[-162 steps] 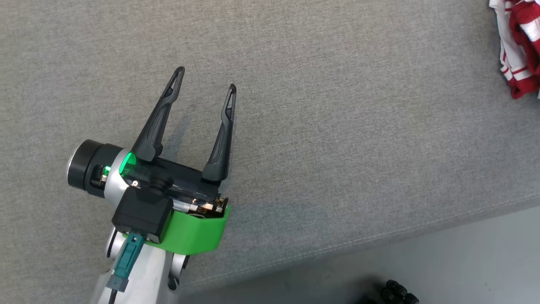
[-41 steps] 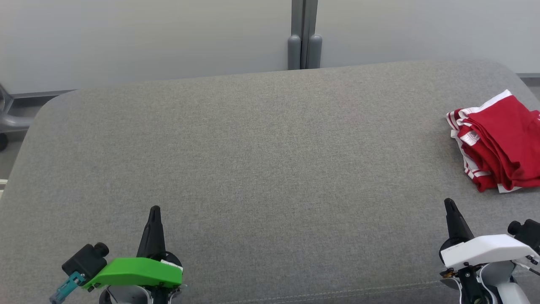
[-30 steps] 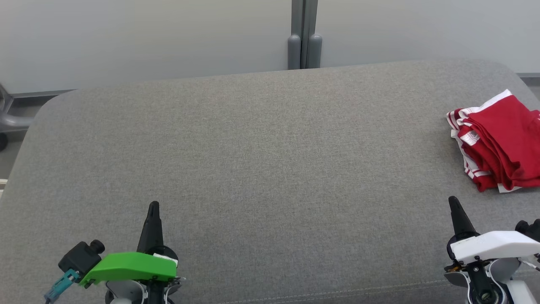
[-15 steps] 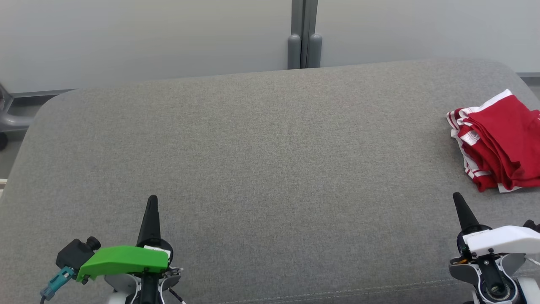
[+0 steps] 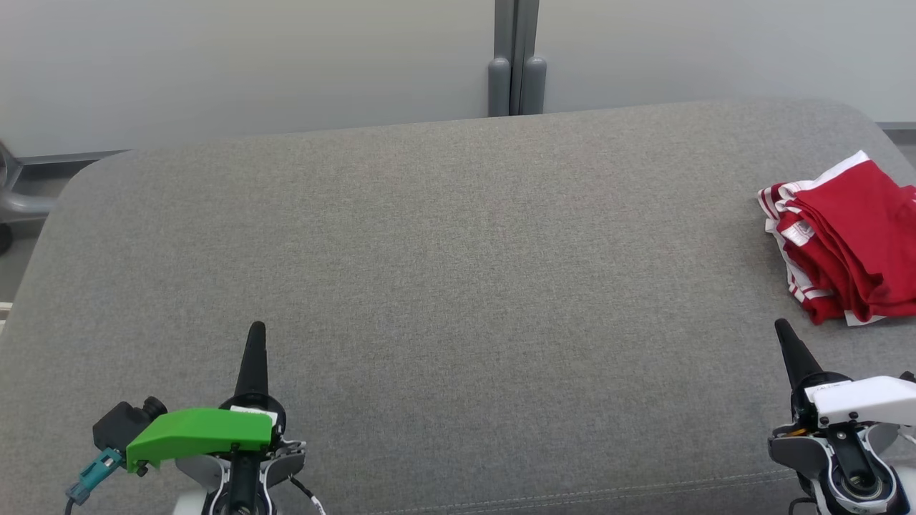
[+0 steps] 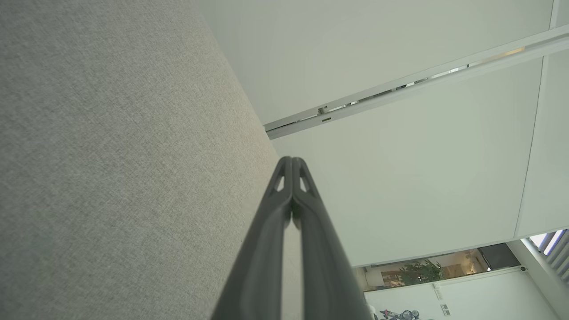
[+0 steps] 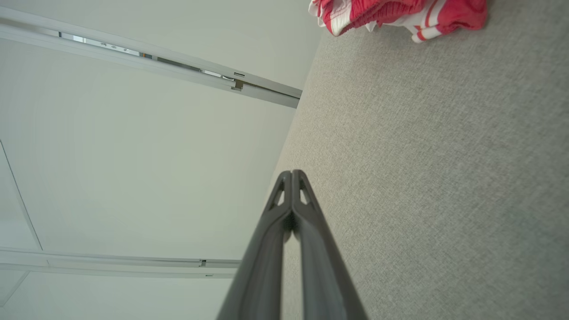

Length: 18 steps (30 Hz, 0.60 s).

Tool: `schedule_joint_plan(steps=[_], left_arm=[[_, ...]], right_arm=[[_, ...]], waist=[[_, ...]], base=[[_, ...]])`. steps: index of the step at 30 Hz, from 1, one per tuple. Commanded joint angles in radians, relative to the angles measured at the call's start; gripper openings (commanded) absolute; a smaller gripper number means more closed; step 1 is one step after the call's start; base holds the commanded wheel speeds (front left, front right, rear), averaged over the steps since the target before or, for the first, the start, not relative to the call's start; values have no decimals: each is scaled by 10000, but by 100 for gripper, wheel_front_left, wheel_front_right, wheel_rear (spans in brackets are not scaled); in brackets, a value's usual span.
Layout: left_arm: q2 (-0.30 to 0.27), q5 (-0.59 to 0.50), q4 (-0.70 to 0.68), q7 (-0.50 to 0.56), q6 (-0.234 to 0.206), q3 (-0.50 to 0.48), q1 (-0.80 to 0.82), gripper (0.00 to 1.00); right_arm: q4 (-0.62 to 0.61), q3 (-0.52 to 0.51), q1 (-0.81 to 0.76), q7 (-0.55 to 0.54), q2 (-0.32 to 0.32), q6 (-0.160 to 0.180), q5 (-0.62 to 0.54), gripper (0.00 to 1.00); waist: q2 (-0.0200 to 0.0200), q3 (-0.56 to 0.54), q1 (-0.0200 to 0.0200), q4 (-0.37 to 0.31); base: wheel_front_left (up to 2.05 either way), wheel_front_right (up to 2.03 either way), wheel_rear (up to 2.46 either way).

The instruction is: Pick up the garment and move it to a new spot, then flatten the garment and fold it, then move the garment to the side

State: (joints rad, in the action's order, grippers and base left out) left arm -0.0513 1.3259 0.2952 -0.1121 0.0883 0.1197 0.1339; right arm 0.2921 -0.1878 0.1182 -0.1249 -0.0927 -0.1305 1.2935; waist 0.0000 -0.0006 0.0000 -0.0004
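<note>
Garment bunched on grey cushion, far right.

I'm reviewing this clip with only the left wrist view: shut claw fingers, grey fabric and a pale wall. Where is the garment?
Observer: The head view has it. The red and white garment lies in a loose pile at the right end of the grey cushion.
Operator: Is the right claw holding it?
Observer: No. The right claw is shut on nothing and sits apart from the garment, nearer the cushion's front edge.
</note>
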Motion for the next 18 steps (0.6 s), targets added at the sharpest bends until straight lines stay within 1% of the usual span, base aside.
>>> schedule_joint_plan(steps=[1, 18], left_arm=[[-26, 321, -8, 45, 92, -62, 256, 0], [-18, 1620, 148, 228, 256, -129, 505, 0]], right_arm=[[4, -94, 218, -108, -77, -6, 332, 0], [174, -439, 417, -615, -91, -5, 1656, 0]], waist=[[0, 2, 0, 0], [0, 15, 0, 2]], base=[[0, 0, 0], [0, 0, 0]])
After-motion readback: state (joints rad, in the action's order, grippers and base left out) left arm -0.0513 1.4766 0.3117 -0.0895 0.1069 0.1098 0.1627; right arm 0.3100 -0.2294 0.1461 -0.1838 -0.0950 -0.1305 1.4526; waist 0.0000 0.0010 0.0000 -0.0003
